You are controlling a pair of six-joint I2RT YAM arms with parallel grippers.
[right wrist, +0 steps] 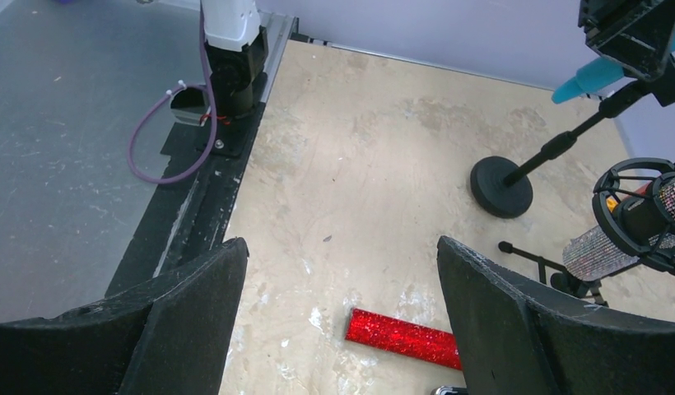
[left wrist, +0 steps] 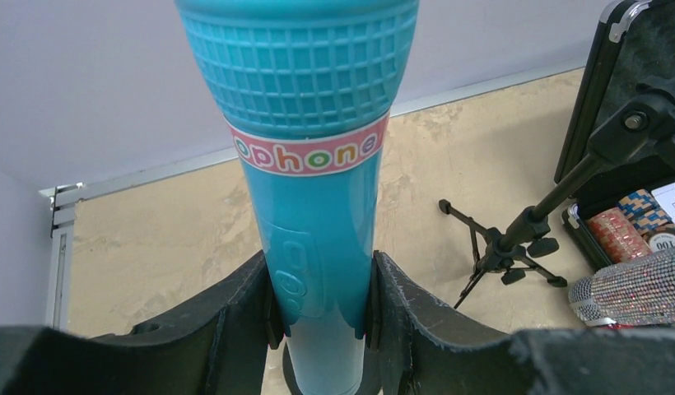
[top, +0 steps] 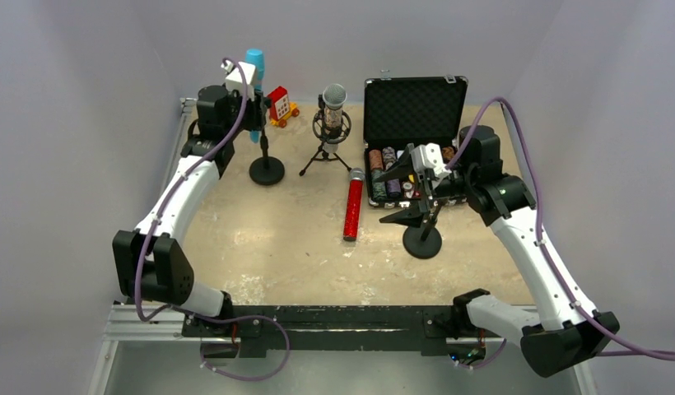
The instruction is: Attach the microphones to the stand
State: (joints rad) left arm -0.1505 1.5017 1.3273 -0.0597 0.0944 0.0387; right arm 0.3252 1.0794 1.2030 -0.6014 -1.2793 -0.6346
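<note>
My left gripper (top: pixel 253 109) is shut on the light-blue microphone (top: pixel 254 62) and holds it upright above the round-base stand (top: pixel 267 170) at the back left. In the left wrist view the fingers (left wrist: pixel 235 321) clamp the microphone's body (left wrist: pixel 309 164) on both sides. The silver-glitter microphone (top: pixel 334 103) sits in the tripod stand's mount (top: pixel 324 156). The red-glitter microphone (top: pixel 353 206) lies flat on the table in the middle. My right gripper (top: pixel 379 197) is open and empty just right of it, above a second round-base stand (top: pixel 422 241). The red microphone's handle (right wrist: pixel 404 336) shows between the open fingers.
An open black case (top: pixel 415 111) with poker chips stands at the back right, behind my right gripper. A small red and yellow toy (top: pixel 281 105) sits at the back between the two far stands. The table is walled on three sides.
</note>
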